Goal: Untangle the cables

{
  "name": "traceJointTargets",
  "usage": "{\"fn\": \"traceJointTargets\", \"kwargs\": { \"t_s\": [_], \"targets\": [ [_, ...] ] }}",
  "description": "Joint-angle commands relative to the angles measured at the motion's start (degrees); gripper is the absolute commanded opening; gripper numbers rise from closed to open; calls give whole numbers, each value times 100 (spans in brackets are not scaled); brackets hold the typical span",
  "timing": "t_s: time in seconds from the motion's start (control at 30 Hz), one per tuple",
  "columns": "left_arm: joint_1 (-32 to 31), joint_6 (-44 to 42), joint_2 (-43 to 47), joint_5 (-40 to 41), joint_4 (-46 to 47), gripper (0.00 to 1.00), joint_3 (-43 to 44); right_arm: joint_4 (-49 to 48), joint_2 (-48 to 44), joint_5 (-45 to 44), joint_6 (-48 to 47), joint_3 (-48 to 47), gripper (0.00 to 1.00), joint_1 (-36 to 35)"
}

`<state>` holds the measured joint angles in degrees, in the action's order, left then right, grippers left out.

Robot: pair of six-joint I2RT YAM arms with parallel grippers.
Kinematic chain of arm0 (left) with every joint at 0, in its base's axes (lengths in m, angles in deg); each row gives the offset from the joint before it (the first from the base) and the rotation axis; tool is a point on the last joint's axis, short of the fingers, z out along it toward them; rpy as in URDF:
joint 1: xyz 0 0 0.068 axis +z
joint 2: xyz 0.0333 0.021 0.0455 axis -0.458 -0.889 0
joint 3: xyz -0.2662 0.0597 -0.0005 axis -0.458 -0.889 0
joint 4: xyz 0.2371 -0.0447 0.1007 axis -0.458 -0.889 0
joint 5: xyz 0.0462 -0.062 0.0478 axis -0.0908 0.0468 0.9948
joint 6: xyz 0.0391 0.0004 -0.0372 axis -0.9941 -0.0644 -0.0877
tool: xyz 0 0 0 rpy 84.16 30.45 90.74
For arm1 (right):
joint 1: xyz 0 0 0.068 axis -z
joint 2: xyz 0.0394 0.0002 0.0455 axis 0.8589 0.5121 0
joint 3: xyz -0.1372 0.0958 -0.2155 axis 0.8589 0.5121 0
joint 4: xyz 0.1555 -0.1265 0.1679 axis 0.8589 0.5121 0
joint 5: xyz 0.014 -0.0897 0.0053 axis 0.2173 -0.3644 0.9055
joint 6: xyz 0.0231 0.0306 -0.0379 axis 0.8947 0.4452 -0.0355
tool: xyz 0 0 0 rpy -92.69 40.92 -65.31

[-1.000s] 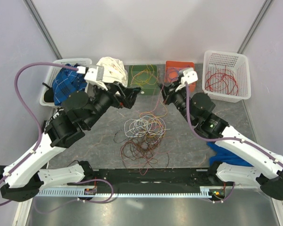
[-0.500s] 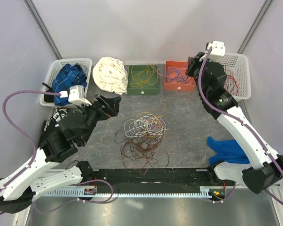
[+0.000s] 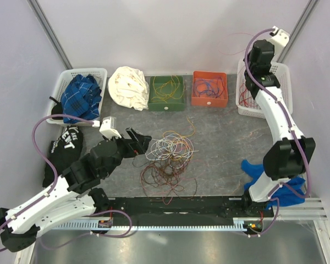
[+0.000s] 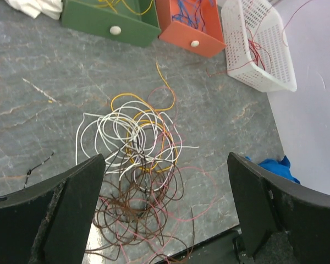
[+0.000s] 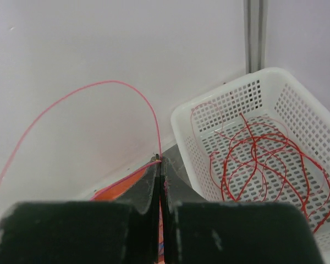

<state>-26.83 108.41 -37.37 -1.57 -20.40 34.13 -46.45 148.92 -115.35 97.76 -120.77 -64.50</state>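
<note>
The cables (image 3: 168, 157) lie in one loose knot in the middle of the gray tabletop (image 3: 220, 137). White loops are on top, yellow and orange strands cross them, and brown and pink loops spread toward the lower edge of the top view.

The left fingers (image 3: 145, 144) are spread wide and hang just to the left of this knot. In the left wrist view the heap shows between the two black pads, and they touch no strand.

The right fingers (image 5: 159, 168) are pressed together high in the upper right corner, pinching one thin pink strand (image 5: 99, 88). This strand rises in a wide arc before the pale wall and falls to the left. Below them stands a white basket (image 5: 236, 99) holding red wires (image 5: 253, 159).

Along the back edge stand an orange box (image 3: 209, 99) with blue and red strands inside and a green box (image 3: 166, 103) with yellow ones. Beside it lies a crumpled white cloth (image 3: 129, 88). In the upper left a second basket (image 3: 58, 91) holds a blue checked cloth (image 3: 80, 96).

A black cloth (image 3: 66, 146) on the left carries white letters. I read something like "ENT", but the rest is folded away. A blue cloth (image 3: 258, 170) lies at the lower right.
</note>
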Motion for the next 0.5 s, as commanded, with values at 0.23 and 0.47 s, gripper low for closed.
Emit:
{"fn": "traceJointTargets", "kwargs": {
  "t_s": [0.23,0.47],
  "targets": [
    [3,719,227,-315,85,100,-863,235,1529,-492,-31,-1496,0,872],
    [3,966,34,-307,129,100,-1285,305,2030,-474,-74,-1585,0,1329]
  ]
}}
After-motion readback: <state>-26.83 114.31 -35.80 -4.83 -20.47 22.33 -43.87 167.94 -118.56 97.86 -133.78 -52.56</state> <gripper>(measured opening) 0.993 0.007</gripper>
